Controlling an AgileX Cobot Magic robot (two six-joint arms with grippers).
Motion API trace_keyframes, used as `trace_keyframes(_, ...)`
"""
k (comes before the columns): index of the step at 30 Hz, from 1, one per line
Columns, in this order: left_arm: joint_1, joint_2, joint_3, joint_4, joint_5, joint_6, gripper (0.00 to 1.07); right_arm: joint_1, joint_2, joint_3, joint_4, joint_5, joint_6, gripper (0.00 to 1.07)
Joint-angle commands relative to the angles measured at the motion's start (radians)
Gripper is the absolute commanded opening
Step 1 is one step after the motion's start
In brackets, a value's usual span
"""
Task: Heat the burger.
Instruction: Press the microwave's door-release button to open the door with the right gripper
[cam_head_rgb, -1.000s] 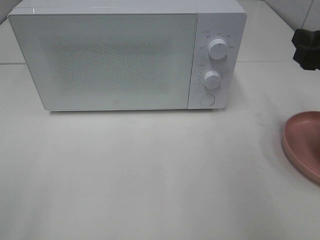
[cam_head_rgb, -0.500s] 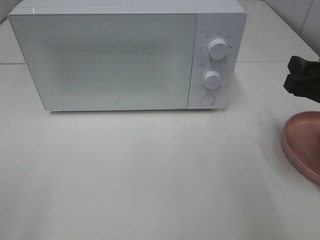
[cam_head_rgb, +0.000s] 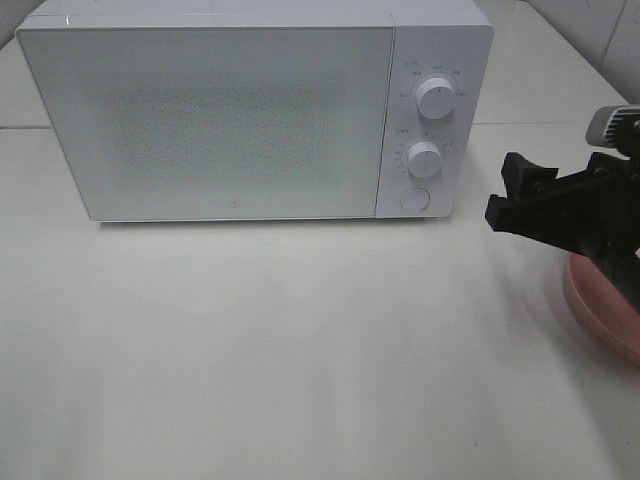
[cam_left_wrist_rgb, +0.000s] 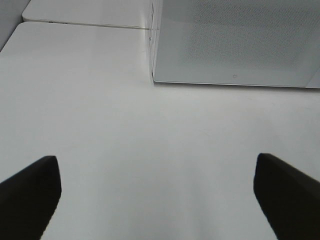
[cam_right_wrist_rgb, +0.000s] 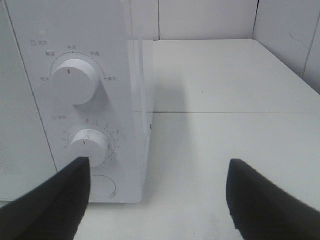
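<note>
since the microwave (cam_head_rgb: 250, 110) stands with its door (cam_head_rgb: 210, 120) shut flat against the body, the job at this moment looks to be about the controls, not loading. the burger shows in none of the views. the frosted door panel gives nothing away, so whether it sits inside cannot be told, though the closed door and the visible rim of the pink plate (cam_head_rgb: 600, 320) bearing nothing make that a fair guess.

the right tool (cam_head_rgb: 506, 190) hangs above the counter (cam_head_rgb: 300, 350) just off the microwave's right end, over the far edge of the plate. its jaws are spread wide with nothing between them. it points at the control panel, and in the wrist view the lower knob (cam_head_rgb: 424, 159) sits just above one finger (cam_right_wrist_rgb: 50, 200), with the round button (cam_head_rgb: 414, 199) below it and the upper knob (cam_head_rgb: 435, 97) higher up. that aim suits either pressing the button to release the door or closing on the lower knob to set a time; which is meant cannot be read from here. the wide spread would clear a knob's rim.

the left tool (cam_left_wrist_rgb: 155, 170) is at its widest and grips nothing. it is held high, well back over bare counter in front of the microwave's left corner, probably parked clear so the door has room to swing.
</note>
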Motion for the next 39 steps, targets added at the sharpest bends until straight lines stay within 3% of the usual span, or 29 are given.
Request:
trace_keyframes(1, -0.003, -0.019, 0.003, -0.001, -0.003, 0.001, 1.02, 0.102, 0.041, 0.001, 0.115, -0.072, -0.014, 0.74)
trace_keyframes(10, -0.003, -0.019, 0.003, -0.001, -0.003, 0.001, 1.02, 0.257, 0.110, -0.015, 0.263, -0.091, -0.011, 0.74)
trace_keyframes(23, -0.003, -0.019, 0.003, -0.001, -0.003, 0.001, 1.02, 0.269, 0.125, -0.023, 0.268, -0.082, 0.154, 0.72)
trace_keyframes(31, -0.003, -0.019, 0.003, -0.001, -0.003, 0.001, 1.02, 0.269, 0.125, -0.023, 0.266, -0.082, 0.396, 0.55)
trace_keyframes(39, -0.003, -0.019, 0.003, -0.001, -0.003, 0.001, 1.02, 0.269, 0.125, -0.023, 0.266, -0.060, 0.809, 0.25)
